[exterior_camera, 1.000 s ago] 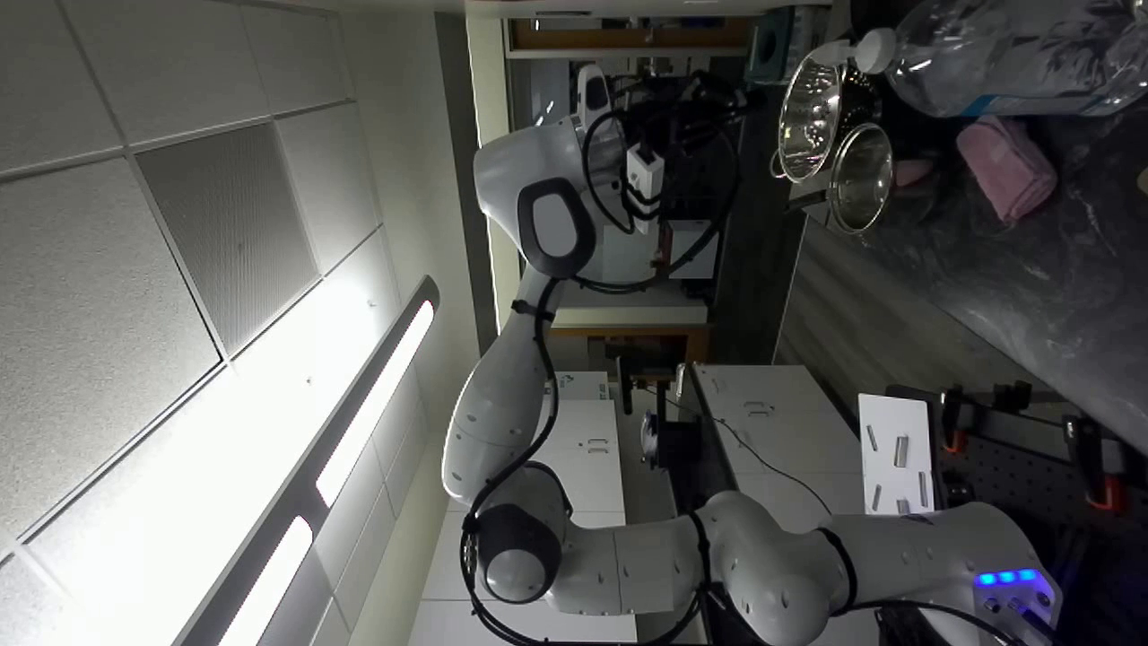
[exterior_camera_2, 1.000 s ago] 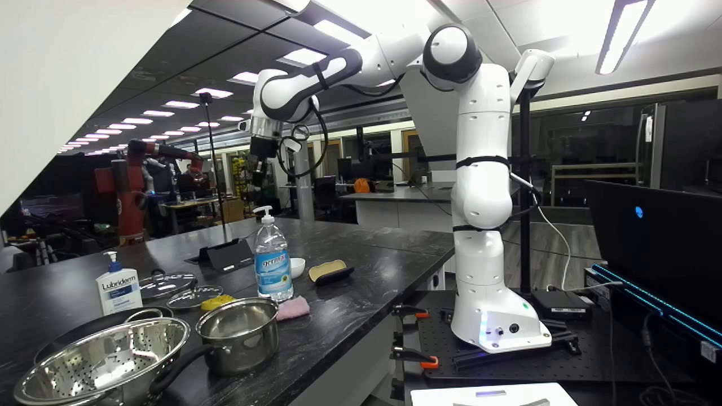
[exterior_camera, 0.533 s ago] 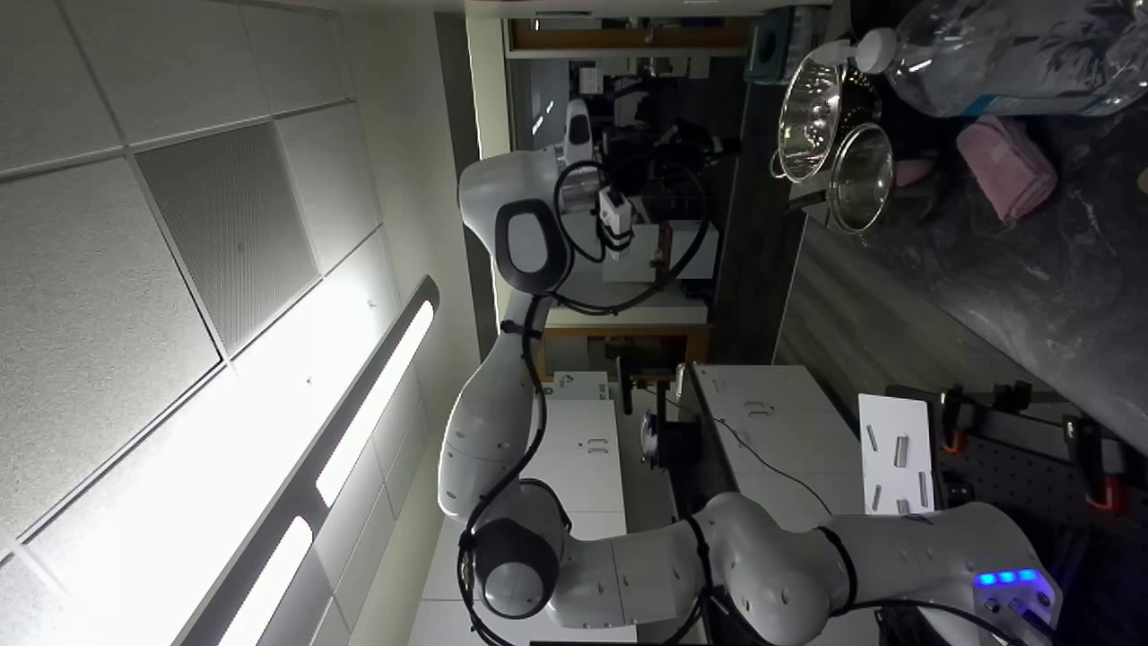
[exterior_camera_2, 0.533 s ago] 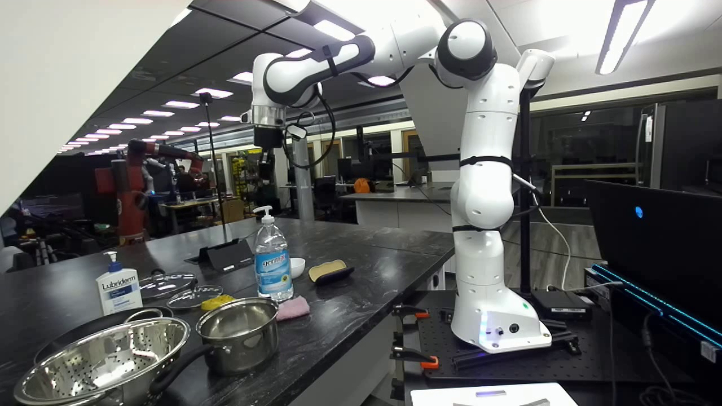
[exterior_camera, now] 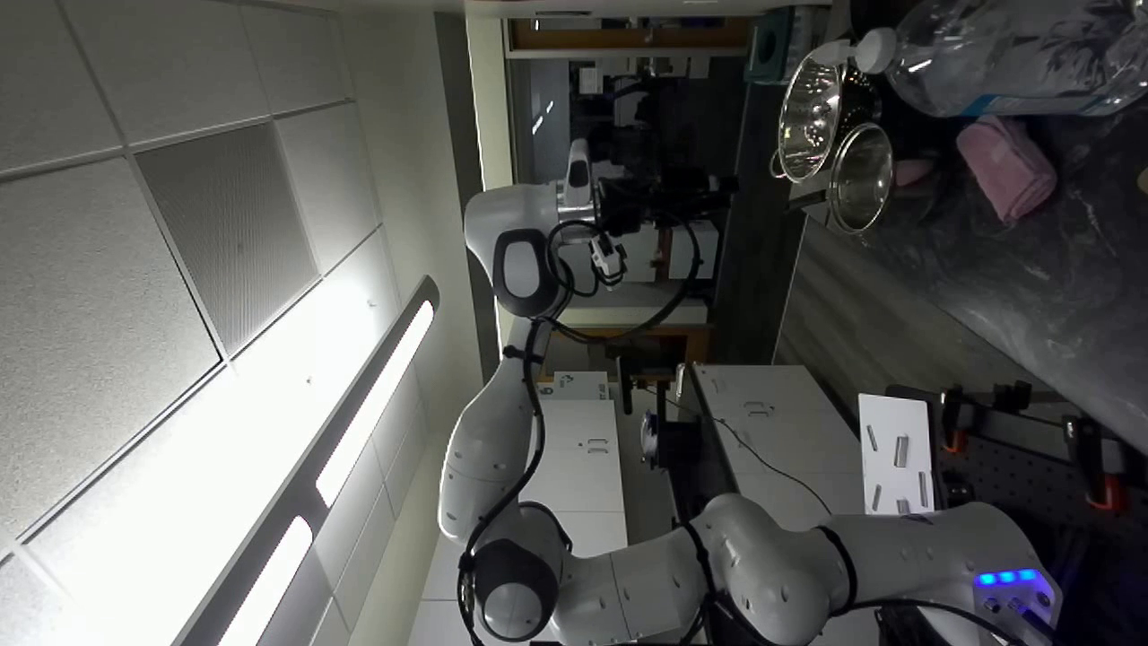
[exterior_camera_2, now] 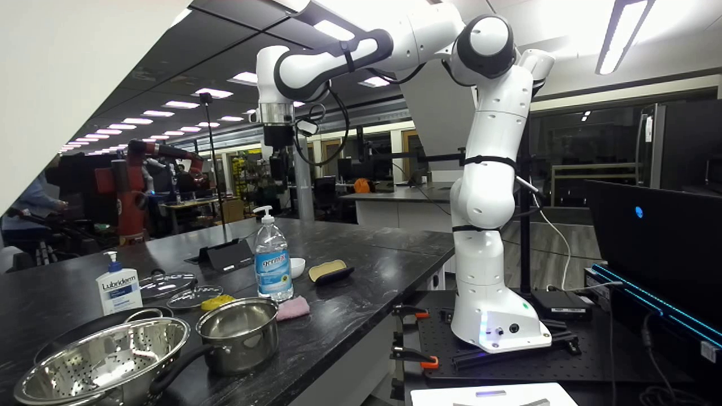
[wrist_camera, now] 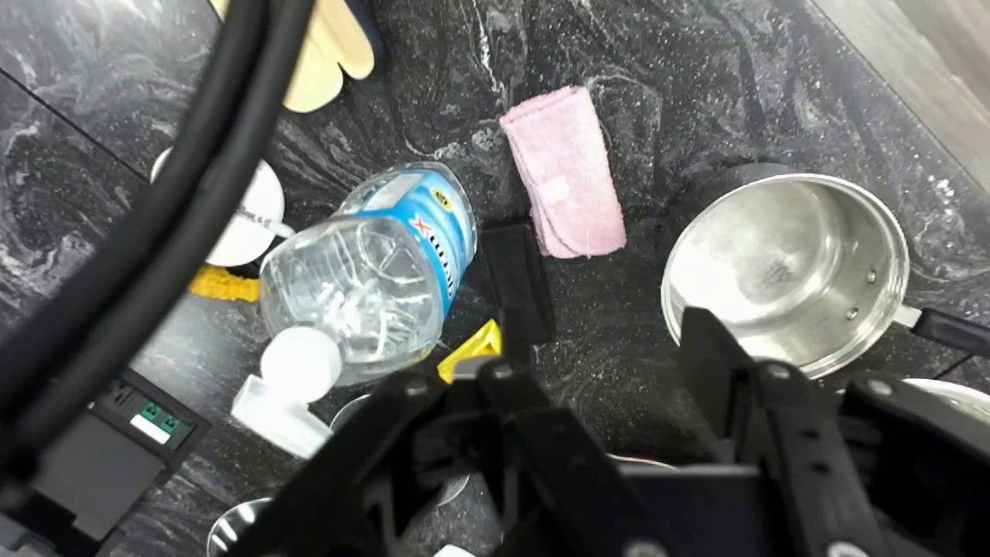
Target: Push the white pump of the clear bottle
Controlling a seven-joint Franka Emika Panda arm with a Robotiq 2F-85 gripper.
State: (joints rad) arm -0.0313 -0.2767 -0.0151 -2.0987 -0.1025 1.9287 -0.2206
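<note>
Below the pink cloth (wrist_camera: 564,174) in the wrist view, the gripper (wrist_camera: 609,333), jaws parted, holds nothing. Farther, below-left of the cloth, the white pump (wrist_camera: 295,371) tops the clear bottle (wrist_camera: 371,263), itself left of the cloth, long axis vertical. Pressing presumably requires a leftward shift, then descent.

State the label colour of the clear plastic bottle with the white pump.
The label is mostly blue; it shows best in an exterior view.
</note>
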